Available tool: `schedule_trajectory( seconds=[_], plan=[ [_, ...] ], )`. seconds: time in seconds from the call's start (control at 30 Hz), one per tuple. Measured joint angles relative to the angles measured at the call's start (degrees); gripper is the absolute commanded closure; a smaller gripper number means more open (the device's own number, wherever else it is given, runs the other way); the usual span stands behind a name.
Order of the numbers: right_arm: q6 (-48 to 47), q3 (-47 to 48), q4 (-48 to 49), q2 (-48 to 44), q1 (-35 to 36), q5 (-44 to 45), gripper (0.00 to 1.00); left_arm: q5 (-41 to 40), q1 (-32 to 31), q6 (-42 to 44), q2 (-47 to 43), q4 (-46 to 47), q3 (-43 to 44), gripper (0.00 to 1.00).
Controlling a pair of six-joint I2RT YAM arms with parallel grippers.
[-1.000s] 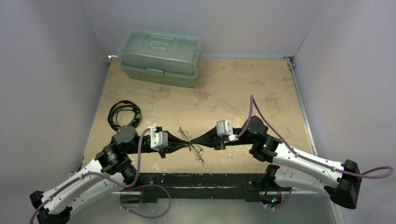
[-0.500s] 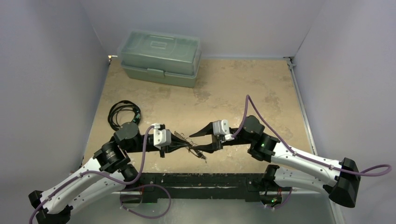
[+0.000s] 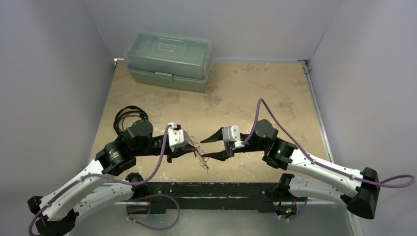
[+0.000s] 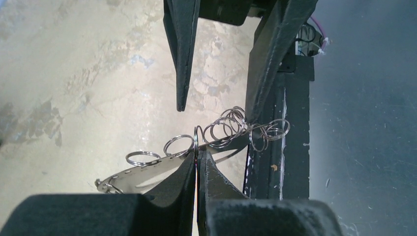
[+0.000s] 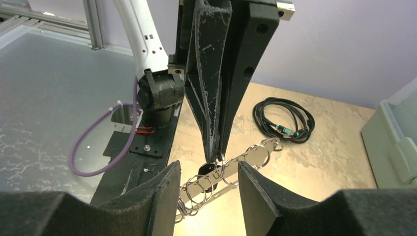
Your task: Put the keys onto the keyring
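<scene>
Since 1 second ago our right gripper (image 3: 202,149) opens halfway off the keyring (image 4: 142,170); our left gripper (image 4: 197,158) pinches it shut. Next we likely shut the right gripper again.

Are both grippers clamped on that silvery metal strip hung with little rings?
No: only the left gripper pinches the silvery keyring strip; the right gripper stands open around it.

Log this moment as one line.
left gripper: shut on keyring | right gripper: open, by small rings
</scene>
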Motion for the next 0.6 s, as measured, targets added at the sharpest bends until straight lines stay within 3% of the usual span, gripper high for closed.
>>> schedule_trajectory(
  seconds=[0.6],
  plan=[
    [-1.27,1.81,-3.65,4.5,0.0,-0.07,0.51,-3.52,-0.04,-5.05,8.9,-7.28,3.93,1.0]
  ],
)
